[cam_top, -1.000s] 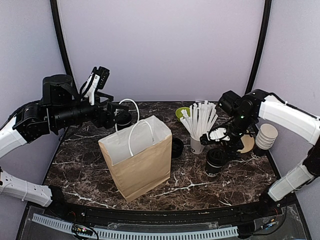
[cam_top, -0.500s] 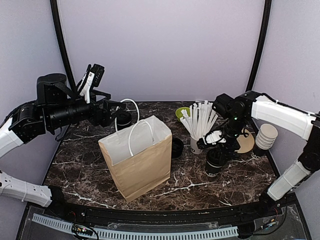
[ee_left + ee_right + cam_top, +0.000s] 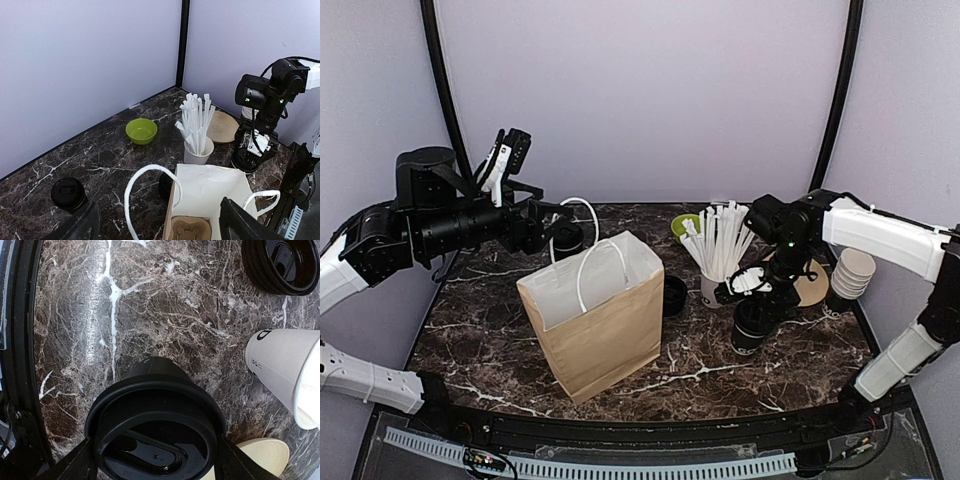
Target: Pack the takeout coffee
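On the dark marble tabletop (image 3: 480,330), a black paper cup with a black plastic lid (image 3: 750,326) stands upright to the right of a brown paper bag with white handles (image 3: 605,325), just in front of a white cup packed with white wrapped straws (image 3: 717,255). The right gripper (image 3: 155,462) sits directly over this cup with one finger on each side of the lid. The fingers are apart, but whether they press on the lid or only flank it cannot be told. A second black lidded cup (image 3: 567,238) stands upright at the far left of the table, behind the bag. The left gripper (image 3: 159,225) hangs to the left of the bag's open mouth, beside that second cup, with its fingers spread wide and nothing between them. Inside the bag lies a brown cardboard cup carrier (image 3: 189,231). A short stack of black lids (image 3: 674,295) rests between the bag and the straw cup. A small green bowl (image 3: 685,225) is at the back, a tan round plate (image 3: 813,288) lies right of the straws, and a nested stack of lidless cups (image 3: 850,272) stands beside the plate.
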Available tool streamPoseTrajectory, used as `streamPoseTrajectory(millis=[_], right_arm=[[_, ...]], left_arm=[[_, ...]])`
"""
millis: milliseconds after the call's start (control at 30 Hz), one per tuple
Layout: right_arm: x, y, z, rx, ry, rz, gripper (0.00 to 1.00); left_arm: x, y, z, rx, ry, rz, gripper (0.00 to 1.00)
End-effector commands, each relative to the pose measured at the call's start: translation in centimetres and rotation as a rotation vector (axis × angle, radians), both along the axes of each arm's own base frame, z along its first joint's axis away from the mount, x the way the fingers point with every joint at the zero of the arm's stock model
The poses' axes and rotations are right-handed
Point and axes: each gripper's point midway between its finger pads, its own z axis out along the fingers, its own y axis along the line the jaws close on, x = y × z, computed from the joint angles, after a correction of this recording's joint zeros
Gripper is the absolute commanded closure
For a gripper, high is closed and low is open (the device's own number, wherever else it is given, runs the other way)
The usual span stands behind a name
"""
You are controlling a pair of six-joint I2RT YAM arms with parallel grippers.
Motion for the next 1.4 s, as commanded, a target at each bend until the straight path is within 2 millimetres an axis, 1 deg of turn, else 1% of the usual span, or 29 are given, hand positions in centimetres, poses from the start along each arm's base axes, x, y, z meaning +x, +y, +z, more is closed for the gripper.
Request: streamPoseTrajectory(millis=[0,133,233,333,467,500,567,633,733,767,800,900,1000,1033,1067,1100,1133,1167,1200,1233,1267,1300,1333,1367], right_arm=[[0.0,-0.2,-0.9,-0.020,-0.025,-0.014,0.22],[0.3,-0.4,-0.6,-0.024,-0.050,-0.039,0.30],[0.1,-0.2,0.7,-0.006,-0.060,-0.056,0.34],[-0.2,0.5,3.2,0.042,-0.073,-0.074,0.37],[-1.2,1.6,6.8,0.124,-0.067,-0.085,0.39],[-1.6,1.8,7.7,0.148,-0.054,-0.084,0.41],[-1.9,2.2,9.1,0.205,-0.035,-0.092,0.43],[-1.9,3.0,10.3,0.272,-0.046,-0.087,0.43],[-2.2,4.6,13.1,0.376,-0.040,-0.064,0.43],[-2.3,5.0,14.2,0.407,-0.037,-0.054,0.43],[-2.4,5.4,15.2,0.431,-0.032,-0.046,0.43],[-1.9,6.5,18.5,0.513,-0.071,-0.019,0.43],[-0.8,7.6,22.0,0.596,-0.149,-0.012,0.42],[-0.4,7.9,22.6,0.614,-0.161,-0.016,0.42],[-0.2,8.2,23.7,0.642,-0.180,-0.018,0.42],[0.0,8.6,24.5,0.667,-0.186,-0.018,0.42],[0.1,8.8,25.1,0.688,-0.193,-0.017,0.42],[0.2,9.0,25.8,0.709,-0.200,-0.017,0.42],[0.2,9.2,26.3,0.726,-0.209,-0.018,0.42],[0.3,9.4,26.9,0.745,-0.218,-0.016,0.41],[0.4,9.6,27.4,0.764,-0.226,-0.013,0.41],[0.3,9.8,28.0,0.786,-0.234,-0.009,0.41],[0.3,10.0,28.6,0.809,-0.237,-0.004,0.41],[0.3,10.3,29.2,0.831,-0.238,0.002,0.41]], left_arm=[[-0.1,0.1,0.6,-0.020,-0.004,-0.003,0.15],[-0.1,0.0,0.9,-0.021,-0.011,-0.008,0.15],[-0.2,0.2,1.5,-0.013,-0.009,-0.007,0.15],[-0.5,0.7,2.1,0.010,0.026,-0.002,0.15],[-1.2,1.7,1.9,0.040,0.096,0.013,0.15],[-1.4,1.9,1.8,0.040,0.115,0.018,0.15],[-1.8,2.3,1.2,0.058,0.159,0.020,0.15],[-2.4,2.6,0.4,0.073,0.206,0.015,0.15],[-3.2,3.0,-1.1,0.119,0.284,0.012,0.15],[-3.2,3.0,-1.7,0.133,0.308,0.017,0.14],[-3.2,3.3,-2.3,0.159,0.326,0.032,0.14],[-2.5,3.3,-3.9,0.207,0.351,0.072,0.14],[-1.6,2.1,-5.2,0.238,0.362,0.065,0.15],[-1.4,1.7,-5.2,0.243,0.354,0.058,0.16],[-1.0,1.3,-5.7,0.261,0.357,0.062,0.17],[-0.5,1.2,-5.6,0.267,0.347,0.073,0.19],[0.2,1.1,-6.1,0.288,0.347,0.094,0.21],[0.7,1.2,-5.8,0.289,0.340,0.104,0.26],[1.1,1.0,-6.1,0.300,0.345,0.105,0.29],[1.5,0.9,-5.8,0.297,0.333,0.104,0.35],[1.7,0.7,-5.8,0.298,0.331,0.097,0.38],[2.0,0.5,-5.5,0.295,0.312,0.090,0.47],[2.0,0.4,-5.3,0.297,0.296,0.076,0.53],[2.3,0.3,-4.8,0.283,0.279,0.072,0.67]])
